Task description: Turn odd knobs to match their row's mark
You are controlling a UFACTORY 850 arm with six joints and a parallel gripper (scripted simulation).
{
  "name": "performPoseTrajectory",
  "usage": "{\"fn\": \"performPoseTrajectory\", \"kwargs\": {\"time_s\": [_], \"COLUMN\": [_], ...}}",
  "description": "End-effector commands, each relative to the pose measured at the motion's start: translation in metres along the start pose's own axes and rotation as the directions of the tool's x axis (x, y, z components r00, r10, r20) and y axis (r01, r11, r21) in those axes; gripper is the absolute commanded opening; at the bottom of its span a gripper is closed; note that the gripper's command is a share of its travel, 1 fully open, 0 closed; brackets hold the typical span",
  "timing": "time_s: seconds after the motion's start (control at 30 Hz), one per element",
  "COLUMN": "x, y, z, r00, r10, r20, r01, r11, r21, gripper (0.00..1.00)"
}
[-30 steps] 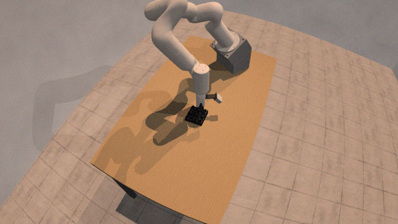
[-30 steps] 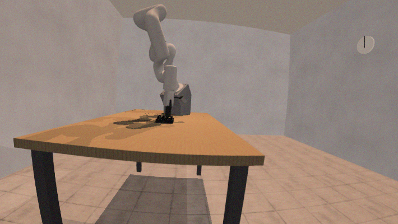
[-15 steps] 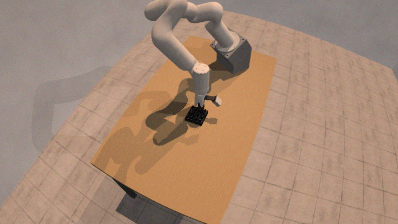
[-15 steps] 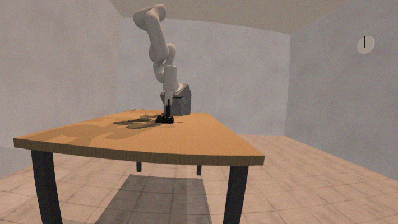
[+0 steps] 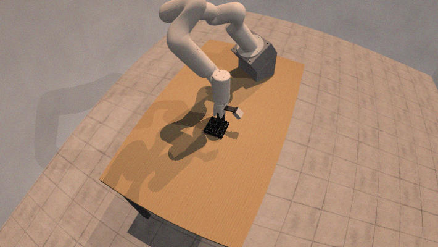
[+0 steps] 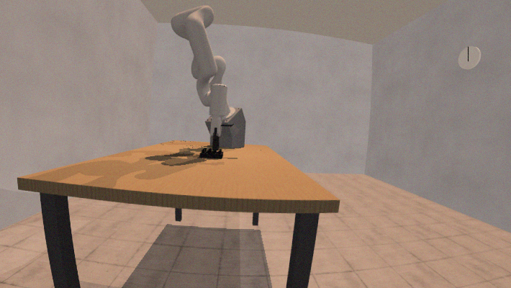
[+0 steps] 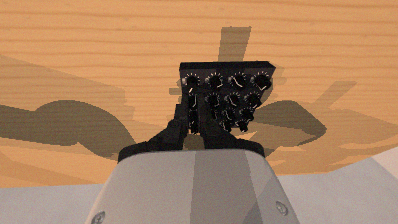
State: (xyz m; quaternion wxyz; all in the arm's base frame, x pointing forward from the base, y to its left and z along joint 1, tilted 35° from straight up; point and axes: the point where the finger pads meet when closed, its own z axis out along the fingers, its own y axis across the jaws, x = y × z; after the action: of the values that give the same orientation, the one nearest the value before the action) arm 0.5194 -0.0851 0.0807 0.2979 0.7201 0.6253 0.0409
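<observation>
The black knob box (image 5: 216,133) (image 6: 212,156) (image 7: 227,66) sits level on the wooden worktop (image 5: 231,185) (image 6: 216,180) (image 7: 100,30), its knobs facing upward. The end effector (image 5: 220,117) (image 6: 215,148) (image 7: 193,102) points down over the far part of the box in the top view. Its fingers stand close together, with a narrow gap; whether they grasp a knob cannot be told. The white arm (image 5: 191,52) (image 6: 203,47) extends from a grey pedestal (image 5: 265,66) (image 6: 237,133) at the worktop's far end. A round disc (image 6: 469,57) is mounted on the right wall (image 6: 432,108).

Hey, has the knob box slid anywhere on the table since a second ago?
No, no shift shows in any direction: the knob box keeps its place against the edges of the table.
</observation>
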Motion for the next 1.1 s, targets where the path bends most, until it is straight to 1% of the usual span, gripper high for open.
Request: {"fn": "performPoseTrajectory", "kwargs": {"time_s": [0.0, 0.67, 0.7, 1.07], "x": [0.0001, 0.0001, 0.0001, 0.0001], "y": [0.0005, 0.0005, 0.0005, 0.0005], "z": [-0.0003, -0.0003, -0.0003, -0.0003], "r00": [1.0, 1.0, 1.0, 1.0], "r10": [0.016, 0.023, 0.023, 0.023], "r20": [-0.001, -0.001, -0.001, -0.001], "r01": [-0.016, -0.023, -0.023, -0.023], "r11": [1.0, 1.0, 1.0, 1.0], "r21": [-0.002, -0.002, -0.002, -0.002], "gripper": [0.08, 0.08, 0.19, 0.19]}}
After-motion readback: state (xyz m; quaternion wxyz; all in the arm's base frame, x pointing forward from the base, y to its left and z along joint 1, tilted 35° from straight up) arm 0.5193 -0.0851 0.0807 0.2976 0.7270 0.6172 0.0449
